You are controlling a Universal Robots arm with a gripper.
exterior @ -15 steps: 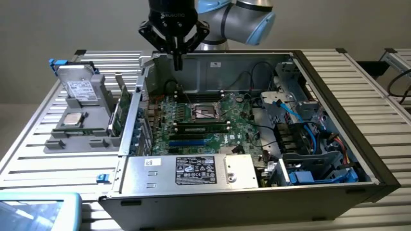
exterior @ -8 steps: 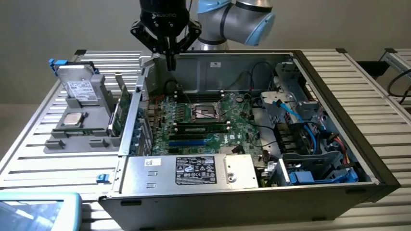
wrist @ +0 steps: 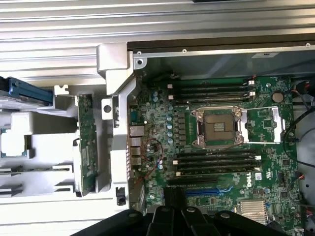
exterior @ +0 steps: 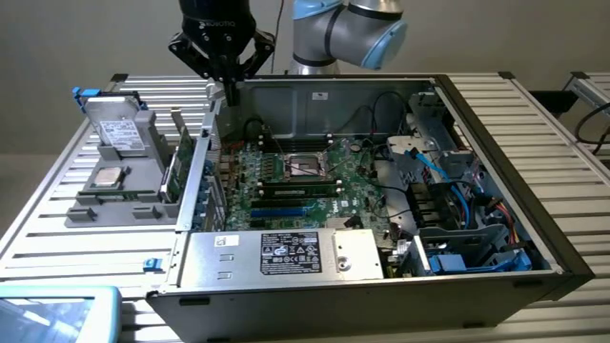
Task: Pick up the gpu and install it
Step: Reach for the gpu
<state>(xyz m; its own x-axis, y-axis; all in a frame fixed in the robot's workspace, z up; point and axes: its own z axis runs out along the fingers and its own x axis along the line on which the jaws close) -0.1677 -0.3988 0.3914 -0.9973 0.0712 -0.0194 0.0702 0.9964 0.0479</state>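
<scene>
The gpu (exterior: 178, 163) stands on edge in a grey holder (exterior: 114, 207) on the exterior view's left, just outside the open computer case (exterior: 515, 193). In the wrist view the gpu (wrist: 87, 142) is a thin green strip beside the case wall. My gripper (exterior: 228, 94) hangs above the case's back corner, higher than the gpu and a little toward the case from it. Its fingers are shut with nothing between them. The dark fingers (wrist: 174, 204) show over the motherboard (wrist: 162, 147).
The motherboard (exterior: 296, 179) has an open CPU socket (exterior: 307, 167) and blue slots (exterior: 286, 210). A power supply (exterior: 286, 254) sits at the case front, cables (exterior: 429, 164) on the exterior view's right. The holder also carries a silver hard drive (exterior: 122, 132) and a CPU (exterior: 108, 176).
</scene>
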